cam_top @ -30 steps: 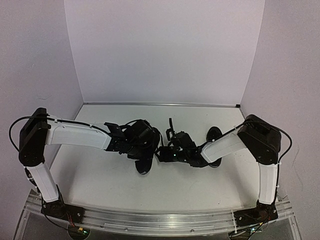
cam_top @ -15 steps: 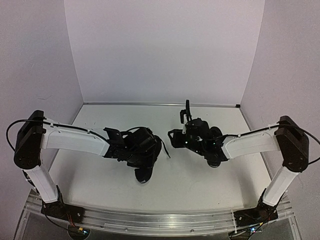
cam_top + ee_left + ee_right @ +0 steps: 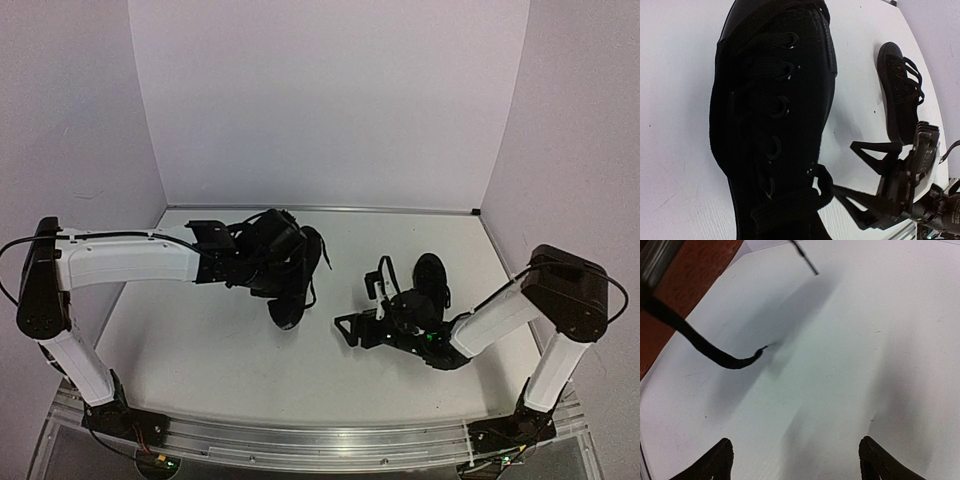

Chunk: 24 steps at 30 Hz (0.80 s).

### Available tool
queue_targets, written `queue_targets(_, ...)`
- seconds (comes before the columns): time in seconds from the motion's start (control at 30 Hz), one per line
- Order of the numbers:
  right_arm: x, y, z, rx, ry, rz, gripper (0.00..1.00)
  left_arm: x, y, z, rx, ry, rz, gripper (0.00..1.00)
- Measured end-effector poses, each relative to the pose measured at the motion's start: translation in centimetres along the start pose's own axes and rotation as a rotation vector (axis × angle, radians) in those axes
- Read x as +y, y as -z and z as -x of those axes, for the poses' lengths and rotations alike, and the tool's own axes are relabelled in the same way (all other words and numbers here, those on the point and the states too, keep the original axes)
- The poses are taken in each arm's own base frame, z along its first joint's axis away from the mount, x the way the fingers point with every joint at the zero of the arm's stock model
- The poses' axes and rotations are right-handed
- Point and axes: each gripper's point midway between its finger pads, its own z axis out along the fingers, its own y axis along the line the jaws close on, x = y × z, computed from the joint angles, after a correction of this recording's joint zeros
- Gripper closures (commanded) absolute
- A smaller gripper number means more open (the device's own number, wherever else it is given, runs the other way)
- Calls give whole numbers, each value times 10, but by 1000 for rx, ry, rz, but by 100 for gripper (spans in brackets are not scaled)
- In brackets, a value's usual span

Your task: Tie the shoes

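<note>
**Right gripper spread wide, left gripper up against a shoe**

The left gripper (image 3: 272, 262) sits in the black mass of one shoe (image 3: 287, 306). That shoe fills the left wrist view, lying lengthwise right in front of the camera. The gripper's own fingertips are hidden there, so I cannot tell whether it is clenched on anything.

The right gripper (image 3: 348, 326) is released. Its two fingers (image 3: 721, 460) stand far apart, with only bare white table (image 3: 840, 365) between them. Ahead of it, on the left of its wrist view, the end of a black lace (image 3: 715, 354) curls over the table and touches neither finger.

The second shoe (image 3: 432, 276) lies on the table just behind the right gripper, beside its wrist and well apart from the left gripper.
</note>
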Motion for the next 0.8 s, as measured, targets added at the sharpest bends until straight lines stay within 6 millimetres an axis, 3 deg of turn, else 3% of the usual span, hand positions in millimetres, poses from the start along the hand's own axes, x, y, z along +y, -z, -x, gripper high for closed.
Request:
queue_targets(0.17, 36, -17, 2, -62, 39, 101, 15, -2, 5, 1, 5, -4, -8, 100)
queue_targets(0.37, 68, -39, 27, -184, 58, 156, 20, -6, 11, 2, 9, 0, -34, 100)
queue_targets(0.4, 70, -42, 32, -205, 58, 154, 25, -7, 13, 3, 8, 2, -40, 100)
queue_targets(0.5, 71, -52, 46, -263, 63, 121, 58, -8, 23, 7, -3, 10, -61, 100)
queue_targets(0.63, 58, -50, 54, -307, 61, 45, 98, -7, 34, 12, -20, 19, -67, 100)
queue_targets(0.8, 42, -23, 60, -312, 61, -23, 100, 7, 29, 2, -8, 25, -17, 100)
